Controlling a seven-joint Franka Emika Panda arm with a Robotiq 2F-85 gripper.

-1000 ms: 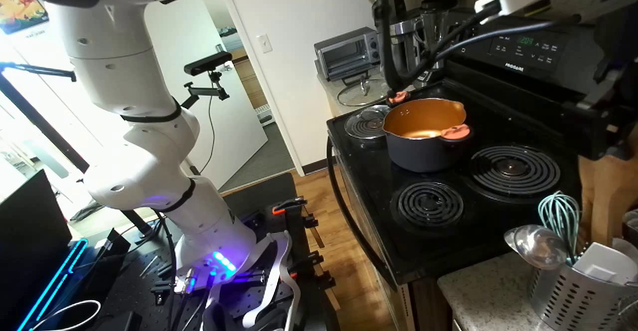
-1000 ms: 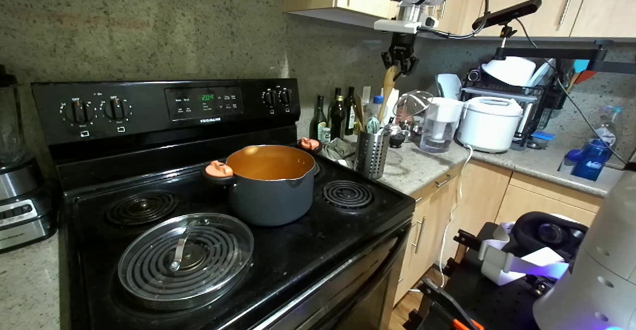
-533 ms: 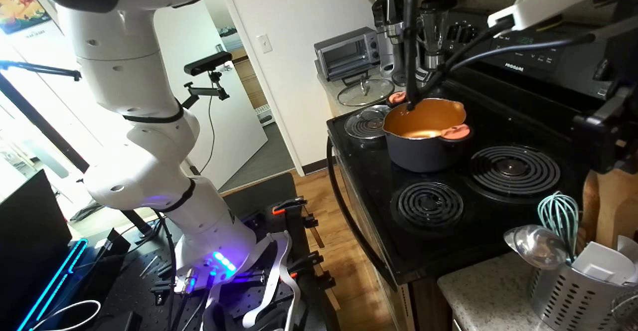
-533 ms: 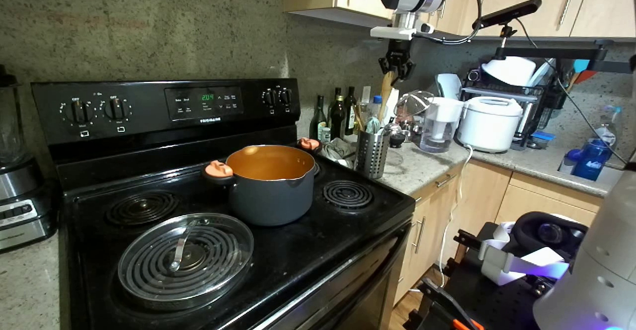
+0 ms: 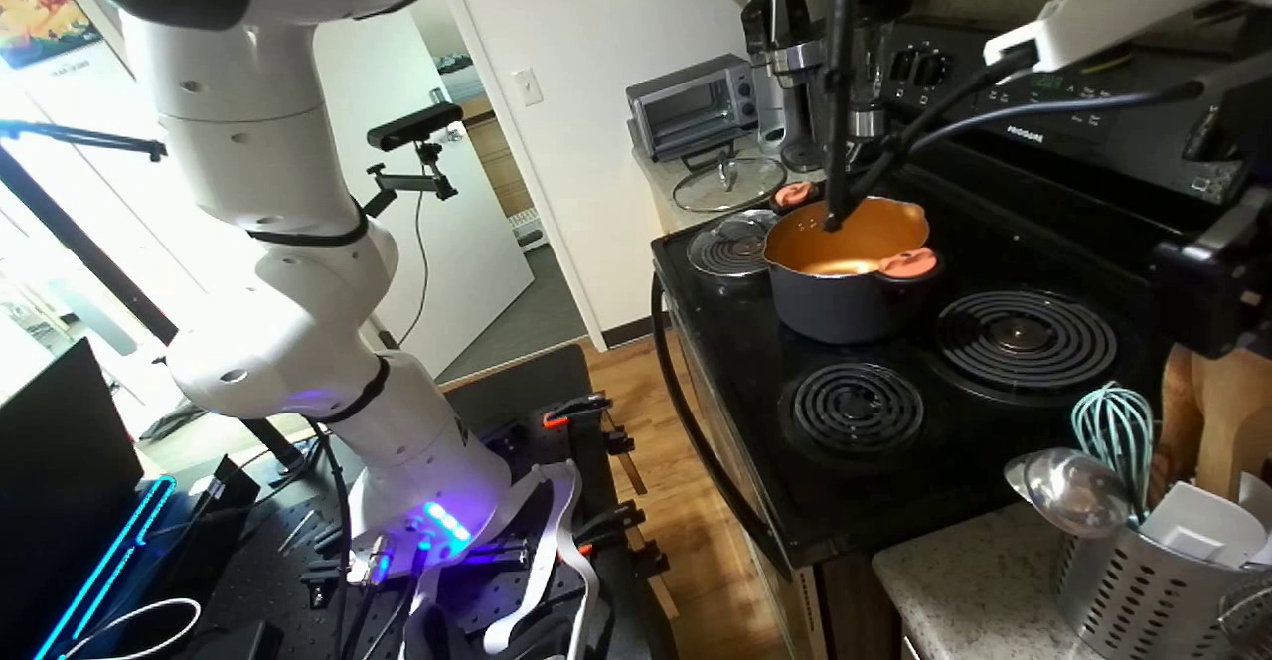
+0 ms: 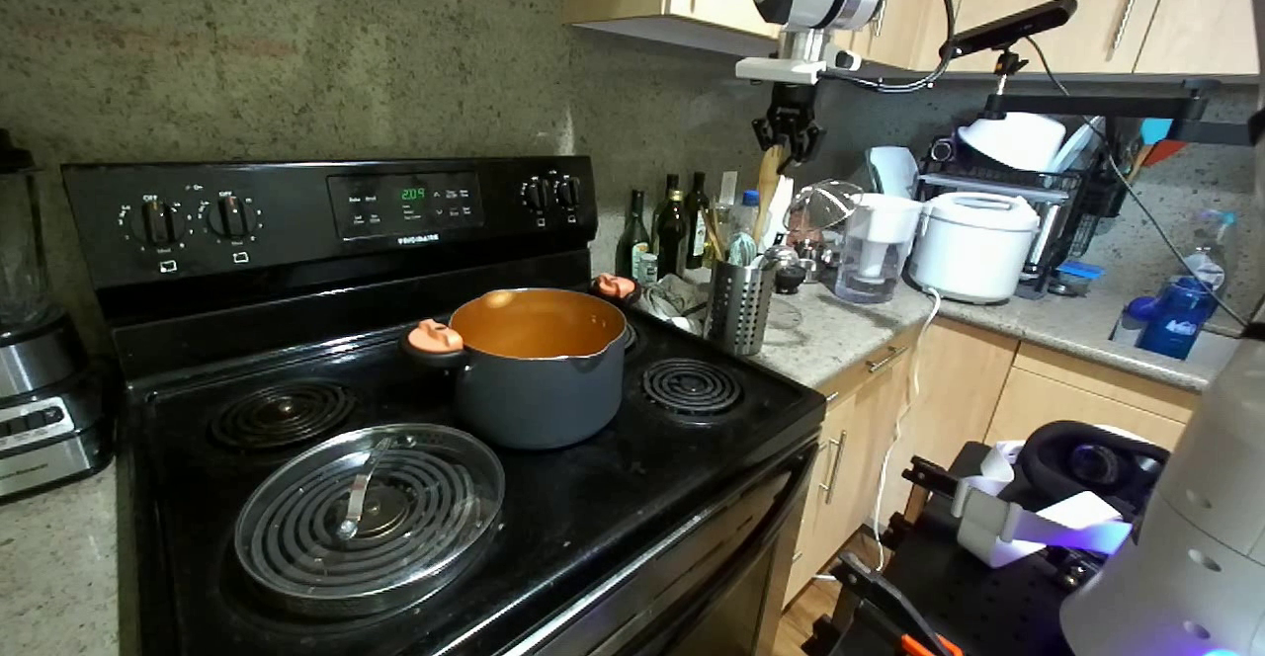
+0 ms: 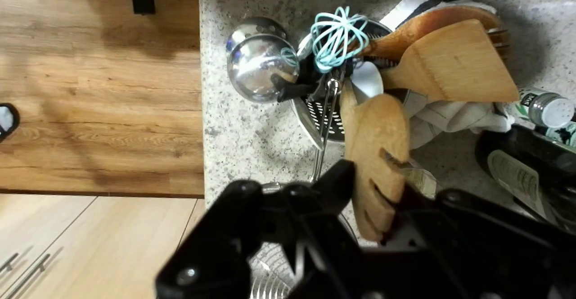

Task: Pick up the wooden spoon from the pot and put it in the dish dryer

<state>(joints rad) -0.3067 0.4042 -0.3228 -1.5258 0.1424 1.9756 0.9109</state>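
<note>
In an exterior view, the pot (image 5: 845, 307) stands well inside the edges of the stovetop (image 5: 740, 342). In an exterior view, the gripper (image 6: 788, 147) hangs higher than the utensil holder (image 6: 739, 320), near the stovetop's side edge. In the wrist view, fingers (image 7: 338, 184) clasp the wooden spoon (image 7: 378, 132) by its slotted head, over the counter (image 7: 270, 139).

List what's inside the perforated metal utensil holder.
Rising from the holder: teal whisk, steel ladle, white plastic utensil, flat wooden spatula, and a slotted wooden utensil at the end effector. Their lower ends are covered by its wall and the heads; other contents unclear.
</note>
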